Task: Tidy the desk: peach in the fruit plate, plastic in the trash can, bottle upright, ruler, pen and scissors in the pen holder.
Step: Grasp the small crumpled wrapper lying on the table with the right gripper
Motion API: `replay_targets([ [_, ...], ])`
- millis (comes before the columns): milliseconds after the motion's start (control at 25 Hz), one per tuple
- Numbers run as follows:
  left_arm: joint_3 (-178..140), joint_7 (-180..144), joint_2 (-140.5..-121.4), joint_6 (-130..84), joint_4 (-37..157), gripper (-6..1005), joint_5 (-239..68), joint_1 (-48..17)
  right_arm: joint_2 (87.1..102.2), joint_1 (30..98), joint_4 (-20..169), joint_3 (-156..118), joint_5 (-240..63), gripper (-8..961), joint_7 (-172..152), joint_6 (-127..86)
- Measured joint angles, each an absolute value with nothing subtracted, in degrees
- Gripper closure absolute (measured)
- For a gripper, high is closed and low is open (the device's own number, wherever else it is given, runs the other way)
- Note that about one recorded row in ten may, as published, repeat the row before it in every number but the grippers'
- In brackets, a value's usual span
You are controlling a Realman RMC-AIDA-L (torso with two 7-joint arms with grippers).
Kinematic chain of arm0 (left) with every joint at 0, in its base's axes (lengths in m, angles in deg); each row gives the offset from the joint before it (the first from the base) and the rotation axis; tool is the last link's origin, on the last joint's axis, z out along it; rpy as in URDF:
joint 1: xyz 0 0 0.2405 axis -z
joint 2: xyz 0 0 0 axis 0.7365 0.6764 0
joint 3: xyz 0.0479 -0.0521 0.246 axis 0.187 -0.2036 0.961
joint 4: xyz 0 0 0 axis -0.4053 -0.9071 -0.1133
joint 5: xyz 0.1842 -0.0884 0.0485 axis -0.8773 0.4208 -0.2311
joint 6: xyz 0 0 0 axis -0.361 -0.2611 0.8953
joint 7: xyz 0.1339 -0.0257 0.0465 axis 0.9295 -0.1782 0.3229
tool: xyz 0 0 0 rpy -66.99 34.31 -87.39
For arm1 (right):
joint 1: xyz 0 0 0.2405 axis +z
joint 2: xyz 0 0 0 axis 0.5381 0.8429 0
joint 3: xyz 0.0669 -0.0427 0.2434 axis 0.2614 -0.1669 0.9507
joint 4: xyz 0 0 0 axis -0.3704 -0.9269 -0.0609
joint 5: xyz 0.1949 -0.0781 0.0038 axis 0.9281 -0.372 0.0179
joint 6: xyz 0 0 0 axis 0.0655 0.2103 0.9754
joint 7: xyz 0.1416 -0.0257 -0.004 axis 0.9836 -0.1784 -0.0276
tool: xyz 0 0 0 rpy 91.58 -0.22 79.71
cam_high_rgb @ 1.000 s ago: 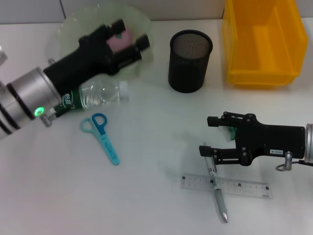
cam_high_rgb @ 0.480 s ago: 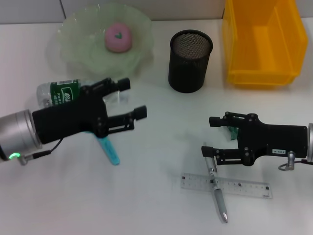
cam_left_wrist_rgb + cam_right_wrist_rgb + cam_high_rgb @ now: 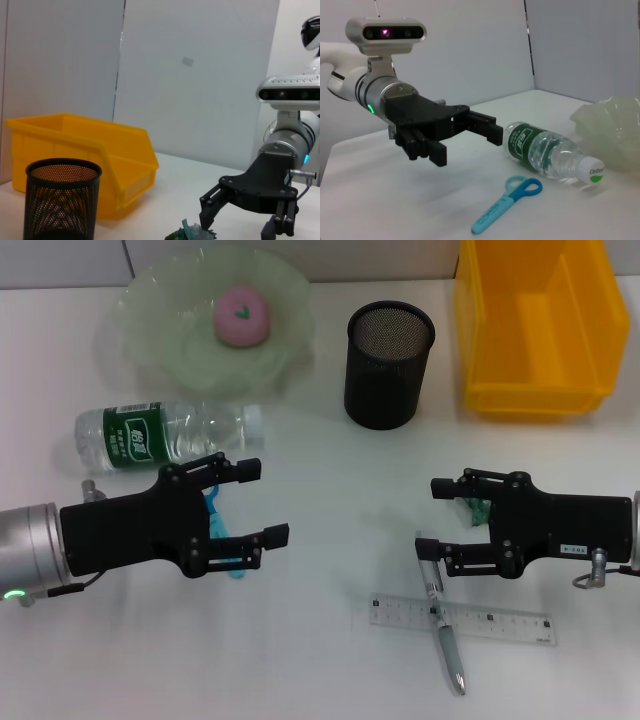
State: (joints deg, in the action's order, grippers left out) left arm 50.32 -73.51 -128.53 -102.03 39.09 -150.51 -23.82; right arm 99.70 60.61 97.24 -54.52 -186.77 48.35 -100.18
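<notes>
The pink peach [image 3: 241, 317] lies in the green glass fruit plate [image 3: 160, 330]. Below it, the clear bottle [image 3: 165, 432] with a green label lies on its side. My left gripper [image 3: 262, 502] hovers open over the blue scissors [image 3: 235, 568], hiding most of them. At the right, my right gripper [image 3: 432, 515] is open above a crumpled green plastic scrap [image 3: 476, 508]. In front of it the pen [image 3: 446, 632] lies across the clear ruler [image 3: 490, 623]. The black mesh pen holder [image 3: 389, 365] and the yellow trash can [image 3: 535, 325] stand at the back.
The left wrist view shows the pen holder [image 3: 60, 200], the yellow bin [image 3: 85, 155], the plastic [image 3: 192, 232] and my right gripper [image 3: 242, 225]. The right wrist view shows my left gripper [image 3: 465, 145], the bottle [image 3: 545, 152], the scissors [image 3: 507, 202] and the plate [image 3: 610, 130].
My left arm has drawn back from the plate, leaving the peach there, and come down over the scissors. The right gripper has barely moved.
</notes>
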Motion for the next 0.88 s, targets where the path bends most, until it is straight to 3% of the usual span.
replay_targets([
  [560,50.67,-73.67,-128.68,-102.12,39.33,139,-150.89,-23.57,99.68,60.68,98.37,-54.18,-186.77,135,51.01,-100.46],
  [880,50.56,-73.41,-129.04,-102.1,39.39,139,-152.03,-23.62,99.32,61.71,112.44,-54.65,-190.47,134,69.49,-106.81],
])
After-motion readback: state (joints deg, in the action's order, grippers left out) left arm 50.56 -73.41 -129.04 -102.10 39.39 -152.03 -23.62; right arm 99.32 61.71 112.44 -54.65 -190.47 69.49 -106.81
